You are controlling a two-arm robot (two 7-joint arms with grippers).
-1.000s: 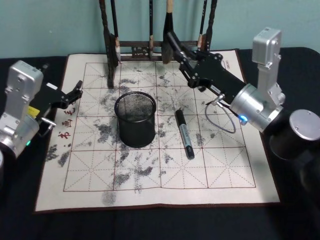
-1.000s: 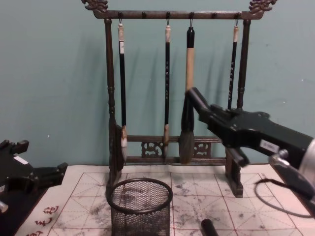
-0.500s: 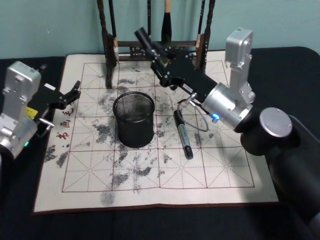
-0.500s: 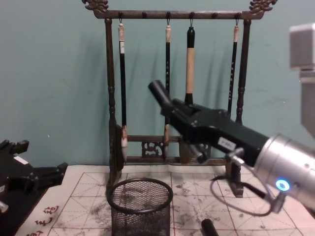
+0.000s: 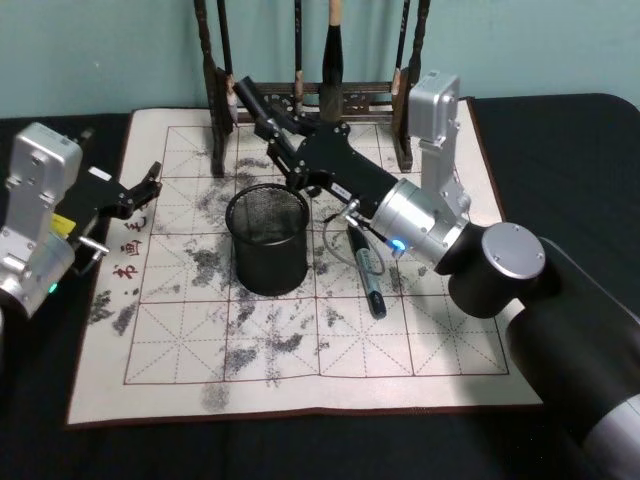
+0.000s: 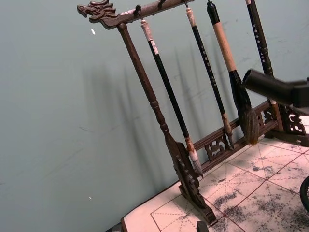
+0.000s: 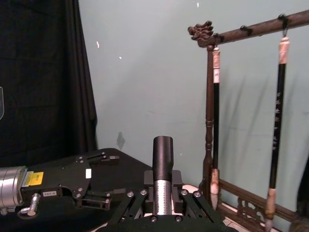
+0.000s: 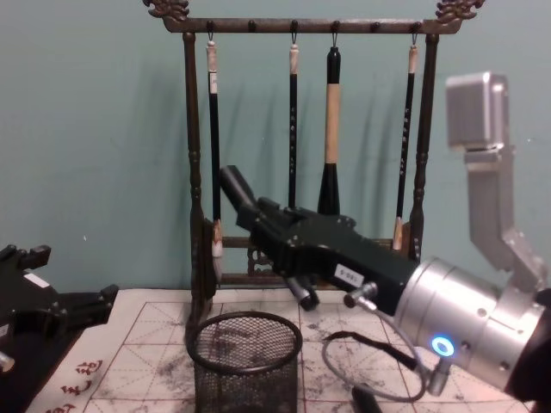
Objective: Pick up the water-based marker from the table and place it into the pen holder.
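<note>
Clamped in right gripper (image 5: 283,128), water-based marker (image 8: 234,184) angled above and behind pen holder (image 5: 268,240); second marker (image 5: 366,268) lying beside it. Released now, likely misses the rim; swung wide, could strike brush rack (image 8: 195,172). Left gripper (image 5: 148,185) parked left.

In the chest view the lower edge cuts the pen holder (image 8: 246,357) above its base and leaves just one end of the marker (image 8: 365,399). In the head view the right arm (image 5: 425,215) partly covers the marker's far end, its label is too small to read, and the upper edge cuts the brush rack (image 5: 213,90).
</note>
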